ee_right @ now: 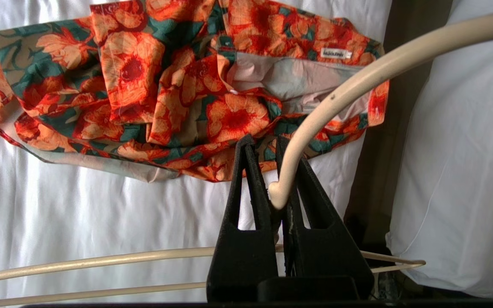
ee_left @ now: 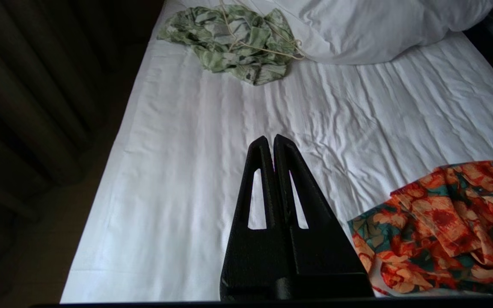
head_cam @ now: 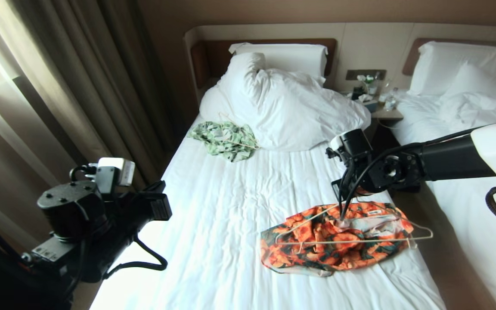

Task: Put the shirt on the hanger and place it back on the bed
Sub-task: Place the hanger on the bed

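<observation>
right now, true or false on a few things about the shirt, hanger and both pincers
1. The right pincer is shut on the hanger. True.
2. The shirt hangs on the hanger. False: it lies crumpled on the bed, and the hanger is over it, not threaded through.
3. The left pincer holds the shirt. False: it is shut on nothing, above bare sheet.
4. A pale green garment lies near the duvet. True.
5. The shirt lies on the far bed. False: it is on the near one, by its right edge.
</observation>
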`<state>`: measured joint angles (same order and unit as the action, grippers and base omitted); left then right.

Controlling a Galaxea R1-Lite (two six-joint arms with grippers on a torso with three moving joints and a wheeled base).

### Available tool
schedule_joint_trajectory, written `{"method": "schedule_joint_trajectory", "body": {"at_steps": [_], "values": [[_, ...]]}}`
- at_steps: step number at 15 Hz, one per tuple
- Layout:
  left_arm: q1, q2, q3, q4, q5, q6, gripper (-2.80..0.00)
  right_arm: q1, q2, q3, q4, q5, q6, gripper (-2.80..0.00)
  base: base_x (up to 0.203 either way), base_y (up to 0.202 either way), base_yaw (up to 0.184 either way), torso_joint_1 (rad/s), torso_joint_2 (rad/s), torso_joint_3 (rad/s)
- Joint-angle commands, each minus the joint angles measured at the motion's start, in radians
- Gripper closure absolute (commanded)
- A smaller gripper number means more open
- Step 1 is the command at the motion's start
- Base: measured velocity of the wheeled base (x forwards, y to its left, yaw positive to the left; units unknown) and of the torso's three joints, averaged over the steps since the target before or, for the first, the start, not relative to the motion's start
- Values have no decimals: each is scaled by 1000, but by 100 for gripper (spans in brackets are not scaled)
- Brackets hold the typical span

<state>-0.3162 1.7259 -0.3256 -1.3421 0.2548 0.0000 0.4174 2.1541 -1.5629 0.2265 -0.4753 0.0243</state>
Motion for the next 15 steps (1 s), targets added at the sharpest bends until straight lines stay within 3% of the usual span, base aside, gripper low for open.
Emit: {"method": "schedule_joint_trajectory", "body": {"at_steps": [1, 4, 6, 7, 11, 15], "values": [[88, -90, 21, -5, -14, 2, 0, -4, 43, 54, -23, -4, 16, 0, 0, 0, 0, 0, 0, 0], [203, -209, 47, 14, -126, 21, 0, -31, 75, 72, -46, -5, 16, 0, 0, 0, 0, 0, 0, 0], [240, -284, 52, 19, -148, 24, 0, -54, 92, 82, -115, -5, 14, 0, 0, 0, 0, 0, 0, 0], [258, -318, 53, 20, -152, 24, 0, -64, 97, 84, -156, -5, 6, -280, 0, 0, 0, 0, 0, 0], [309, -404, 54, 65, -154, 24, 0, -85, 129, 104, -281, -5, -3, -280, 0, 0, 0, 0, 0, 0], [364, -511, 63, 138, -155, 18, 0, -92, 9, 300, -290, -5, -4, -280, 0, 0, 0, 0, 0, 0]]}}
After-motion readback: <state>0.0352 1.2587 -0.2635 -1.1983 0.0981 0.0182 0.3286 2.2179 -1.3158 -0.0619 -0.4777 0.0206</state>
